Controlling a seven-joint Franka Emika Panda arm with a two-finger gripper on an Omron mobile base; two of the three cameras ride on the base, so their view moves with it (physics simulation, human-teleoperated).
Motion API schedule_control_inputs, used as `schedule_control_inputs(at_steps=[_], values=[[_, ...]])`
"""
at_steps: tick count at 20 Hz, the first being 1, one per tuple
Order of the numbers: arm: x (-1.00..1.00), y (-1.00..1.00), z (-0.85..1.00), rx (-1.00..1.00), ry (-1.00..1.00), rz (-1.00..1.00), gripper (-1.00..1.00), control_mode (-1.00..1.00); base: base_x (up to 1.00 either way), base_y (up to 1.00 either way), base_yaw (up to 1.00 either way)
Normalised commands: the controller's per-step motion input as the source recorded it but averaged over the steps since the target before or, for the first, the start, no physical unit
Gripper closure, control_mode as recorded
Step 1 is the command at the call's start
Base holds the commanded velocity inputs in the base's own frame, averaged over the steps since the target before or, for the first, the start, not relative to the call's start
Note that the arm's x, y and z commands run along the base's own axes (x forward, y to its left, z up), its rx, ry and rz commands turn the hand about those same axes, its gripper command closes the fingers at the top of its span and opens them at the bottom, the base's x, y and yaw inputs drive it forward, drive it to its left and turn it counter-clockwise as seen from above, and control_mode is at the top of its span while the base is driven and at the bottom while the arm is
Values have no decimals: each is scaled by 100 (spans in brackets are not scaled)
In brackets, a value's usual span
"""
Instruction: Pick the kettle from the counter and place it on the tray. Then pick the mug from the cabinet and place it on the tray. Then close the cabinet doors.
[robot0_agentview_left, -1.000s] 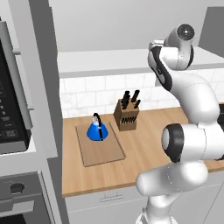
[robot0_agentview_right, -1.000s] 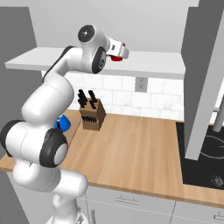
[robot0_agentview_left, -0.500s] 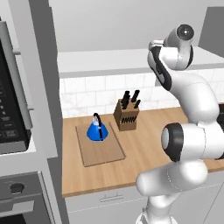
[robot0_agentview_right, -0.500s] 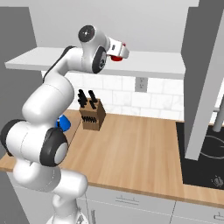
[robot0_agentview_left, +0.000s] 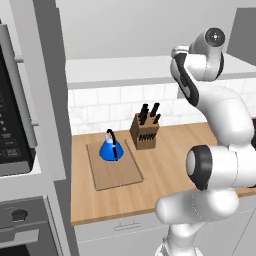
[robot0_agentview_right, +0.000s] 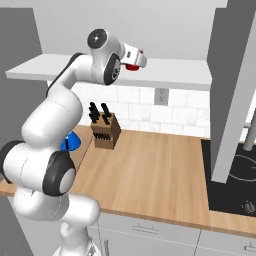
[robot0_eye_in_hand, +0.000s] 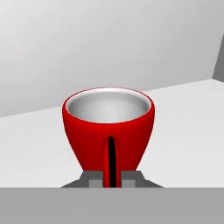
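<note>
counter (robot0_agentview_left: 165, 170): long wood worktop, tray near its left end, knife block (robot0_agentview_left: 145, 131) just behind the tray's right rear corner, by the tiled wall.

cabinet (robot0_agentview_right: 175, 72): white shelf above the counter, arm reaching up into it from below.

tray (robot0_agentview_left: 117, 175): flat on the counter, front half bare.

kettle (robot0_agentview_left: 111, 148): upright on the tray's rear half, near the back edge. first step judged done.

mug (robot0_eye_in_hand: 108, 127): red, white inside, upright on the cabinet shelf, handle turned straight toward the hand camera. in the right base view, a red patch right at the arm's tip.

gripper (robot0_eye_in_hand: 111, 178): closed down to a narrow gap, fingertips (robot0_eye_in_hand: 93, 178) flanking the foot of the mug's handle; seemingly pinched on that handle.

step in hand, by judgement: picking the mug, grip just made, no lift yet.

next move calls for: lifting clear of the shelf, drawing straight back past the shelf's front edge, then lowering to the tray's bare front half, clear of the kettle. doors after that.
</note>
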Motion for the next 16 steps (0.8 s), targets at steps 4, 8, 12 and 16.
schedule_control_inputs(at_steps=[4, 8, 12, 16], values=[[-74, -4, 0, 4, 0, 1, 100, -100, 0, 0, 0], [-100, -2, 0, 0, -5, 14, 100, -100, 0, 0, 0], [-100, 0, 0, 1, -6, 39, 100, -100, 0, 0, 0], [-100, 3, 0, 1, 0, 49, 100, -100, 0, 0, 0]])
